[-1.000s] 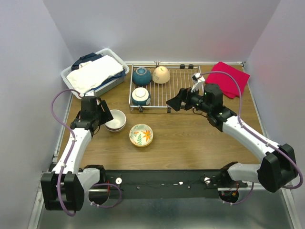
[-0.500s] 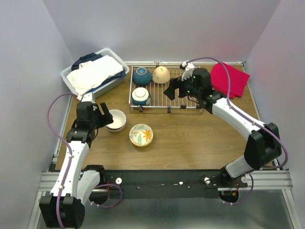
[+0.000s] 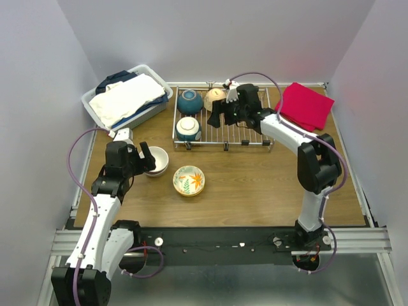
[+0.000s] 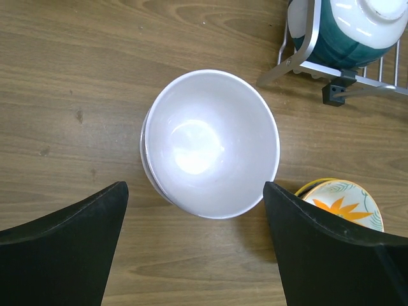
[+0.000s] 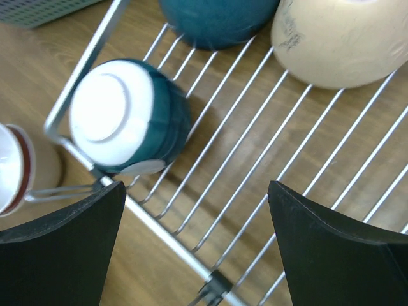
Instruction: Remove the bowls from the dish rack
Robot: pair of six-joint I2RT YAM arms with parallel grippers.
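Three bowls (image 3: pixel 189 102) sit on the dish rack (image 3: pixel 248 131); left pincer (image 4: pixel 194 188) and right pincer (image 5: pixel 196 188) gape empty, and crowded neighbours risk a knock.

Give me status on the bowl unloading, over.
Left claw open over white bowl on table, no grip. Right claw open, empty, above dish rack. Rack holds teal bowl, white-footed teal bowl, cream bowl. Nothing blocking them.

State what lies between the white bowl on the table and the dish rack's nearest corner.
Nothing but bare wooden table separates the white bowl from the dish rack; the left wrist view shows this gap clearly.
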